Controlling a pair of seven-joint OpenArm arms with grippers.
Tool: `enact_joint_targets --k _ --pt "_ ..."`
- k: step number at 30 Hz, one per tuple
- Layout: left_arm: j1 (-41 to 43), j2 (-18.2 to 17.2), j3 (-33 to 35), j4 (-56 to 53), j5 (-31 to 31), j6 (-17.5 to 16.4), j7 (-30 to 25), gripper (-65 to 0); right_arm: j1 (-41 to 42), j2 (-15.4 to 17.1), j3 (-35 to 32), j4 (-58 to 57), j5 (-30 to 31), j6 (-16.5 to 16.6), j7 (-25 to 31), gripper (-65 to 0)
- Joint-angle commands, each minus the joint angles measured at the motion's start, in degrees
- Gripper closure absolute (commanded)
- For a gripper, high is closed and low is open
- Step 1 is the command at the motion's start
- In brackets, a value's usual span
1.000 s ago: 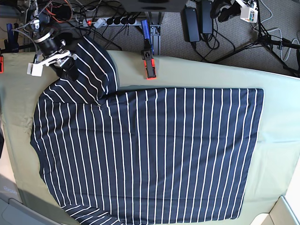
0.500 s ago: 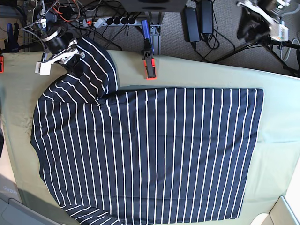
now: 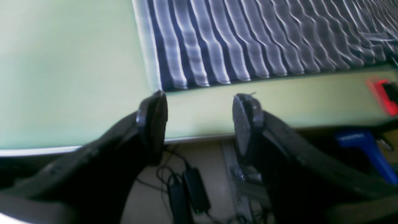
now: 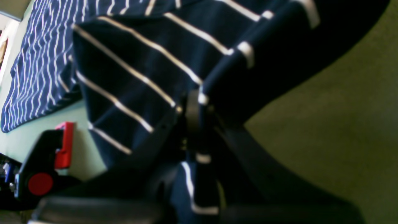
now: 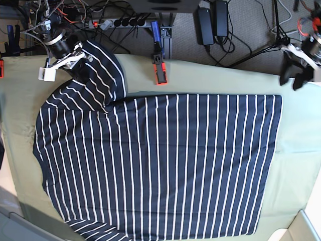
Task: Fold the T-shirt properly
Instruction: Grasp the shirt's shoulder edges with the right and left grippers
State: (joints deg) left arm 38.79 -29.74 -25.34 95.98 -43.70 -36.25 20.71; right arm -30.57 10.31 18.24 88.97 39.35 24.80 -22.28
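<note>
The T-shirt (image 5: 160, 165) is dark navy with thin, evenly spaced white stripes, spread mostly flat over the olive-green cloth of the table (image 5: 296, 150); its straight hem edge lies toward the left arm's side and its body fills the middle of the table. One sleeve (image 5: 103, 70), at the far corner just beside the red and black clamp (image 5: 160, 71), is lifted and bunched into a rounded fold. The right hand (image 5: 75, 64) is closed tight on that sleeve, striped cloth pinched between its fingers (image 4: 192, 118) in the wrist view. The left hand (image 5: 296, 78) hangs above the table edge near the T-shirt's far hem corner, well apart from the clamp, its fingers (image 3: 152, 115) about half open and holding nothing.
</note>
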Motion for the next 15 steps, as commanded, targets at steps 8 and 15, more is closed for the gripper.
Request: enact_joint_targets --k 8,15 --pt "-14.47 -3.15 3.87 -17.75 -5.44 -0.9 2.36 -36.7 -0.57 -0.02 -0.37 -0.04 -2.1 -1.44 -3.21 0.0" --pt "-17.25 -2.78 7.61 -20.02 -8.02 -2.62 2.99 -36.7 -0.57 0.0 -0.37 -0.04 -3.8 -1.44 -3.23 0.0"
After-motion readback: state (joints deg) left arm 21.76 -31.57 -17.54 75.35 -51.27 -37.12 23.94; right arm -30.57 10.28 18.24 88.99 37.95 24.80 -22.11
